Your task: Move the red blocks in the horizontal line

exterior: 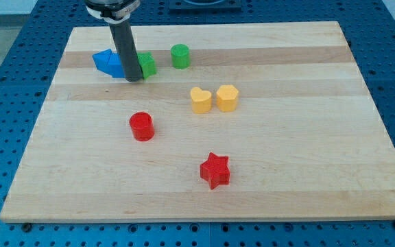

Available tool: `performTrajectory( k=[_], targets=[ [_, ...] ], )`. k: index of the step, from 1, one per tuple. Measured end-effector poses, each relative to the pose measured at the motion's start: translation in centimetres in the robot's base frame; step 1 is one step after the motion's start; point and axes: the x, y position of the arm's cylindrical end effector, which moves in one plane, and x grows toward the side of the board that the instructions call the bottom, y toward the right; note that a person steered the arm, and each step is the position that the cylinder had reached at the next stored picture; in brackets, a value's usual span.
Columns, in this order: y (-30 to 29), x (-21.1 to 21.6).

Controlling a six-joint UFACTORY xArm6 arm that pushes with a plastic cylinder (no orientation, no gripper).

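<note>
Nearest the view's bottom, the red star sits lower and right of the red cylinder on the desk, so my tip, a bare jawless tool wedged between blue block and green block, should circle below the star and nudge it up level.

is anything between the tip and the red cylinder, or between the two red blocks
Nothing visible. My tip sits at the view's top left between the blue block and a green block. The board down to the red cylinder is bare, as is the stretch from it to the red star.
</note>
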Motion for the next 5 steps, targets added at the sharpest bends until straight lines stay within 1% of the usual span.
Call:
performTrajectory(
  k=[1, 2, 3, 4, 5],
  targets=[
    [-2.9, 2.7],
    [-7.4, 3.6],
    [-9.4, 9.4],
    [-7.0, 16.6],
    [-2.3, 17.4]
  ],
)
